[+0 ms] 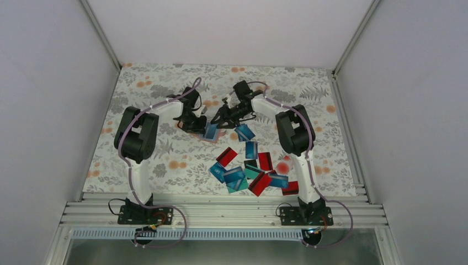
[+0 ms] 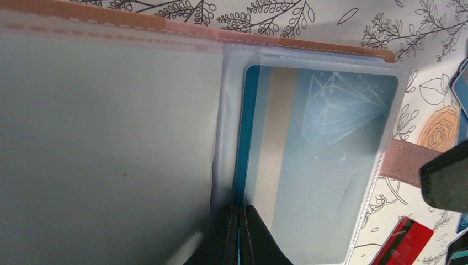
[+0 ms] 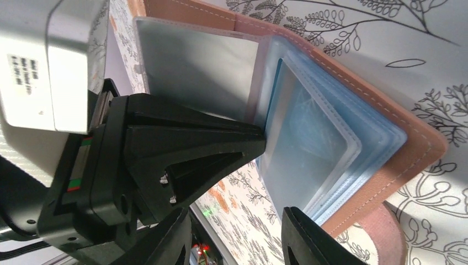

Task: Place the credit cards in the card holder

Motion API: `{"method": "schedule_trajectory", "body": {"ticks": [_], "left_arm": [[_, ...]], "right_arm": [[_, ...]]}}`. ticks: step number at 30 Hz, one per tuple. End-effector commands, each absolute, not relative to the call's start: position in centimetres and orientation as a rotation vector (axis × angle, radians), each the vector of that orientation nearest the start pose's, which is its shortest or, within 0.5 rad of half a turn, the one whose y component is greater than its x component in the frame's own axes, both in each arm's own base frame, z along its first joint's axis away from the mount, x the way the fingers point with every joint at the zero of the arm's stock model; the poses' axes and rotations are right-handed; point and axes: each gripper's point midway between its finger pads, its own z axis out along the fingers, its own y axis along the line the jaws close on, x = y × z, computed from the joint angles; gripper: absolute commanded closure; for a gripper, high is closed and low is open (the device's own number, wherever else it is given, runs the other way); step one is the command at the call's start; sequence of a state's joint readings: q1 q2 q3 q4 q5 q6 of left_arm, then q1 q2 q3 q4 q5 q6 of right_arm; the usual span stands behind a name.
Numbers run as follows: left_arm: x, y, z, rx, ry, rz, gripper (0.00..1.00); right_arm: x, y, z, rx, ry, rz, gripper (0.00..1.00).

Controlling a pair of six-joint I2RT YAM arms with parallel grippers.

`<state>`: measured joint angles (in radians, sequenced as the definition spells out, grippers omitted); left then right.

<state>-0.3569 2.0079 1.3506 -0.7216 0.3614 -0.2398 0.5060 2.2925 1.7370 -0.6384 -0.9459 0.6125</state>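
Observation:
The card holder (image 1: 210, 132) lies open on the floral table, its tan cover (image 3: 419, 138) under a stack of clear sleeves. A blue credit card (image 2: 320, 149) with a pale web print sits partly inside the right-hand sleeve. My left gripper (image 2: 238, 218) is shut on that card's near edge, and a blue sliver shows between its tips. My right gripper (image 3: 237, 243) hangs open just beside the sleeve stack, with nothing held between its fingers. Several loose blue, teal and red credit cards (image 1: 251, 168) lie scattered nearer the arm bases.
The holder's pink strap (image 2: 403, 160) sticks out to the right, next to a dark finger of my right gripper (image 2: 447, 179). A red card (image 2: 405, 243) lies close by. Both arms crowd over the holder. White walls (image 1: 55, 110) enclose the table.

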Motion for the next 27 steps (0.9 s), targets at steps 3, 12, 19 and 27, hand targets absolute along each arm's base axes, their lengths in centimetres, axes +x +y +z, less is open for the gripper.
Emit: {"method": "schedule_trajectory", "body": {"ticks": [3,12,19,27], "left_arm": [[34.6,-20.4,-0.3,0.185,3.05,-0.742,0.98],[34.0,-20.4,-0.9,0.167,3.064,-0.777,0.98],[34.1,-20.4,-0.8,0.168,3.062,-0.779,0.98],[34.0,-20.4,-0.8,0.168,3.064,-0.785,0.98]], "right_arm": [[36.4,36.2,4.8,-0.087,3.003,1.508,0.57],[36.5,36.1,4.1,-0.075,3.021,1.482,0.55],[36.8,36.4,4.1,-0.076,3.011,1.505,0.56],[37.0,36.7,4.1,-0.079,3.008,1.514,0.59]]}}
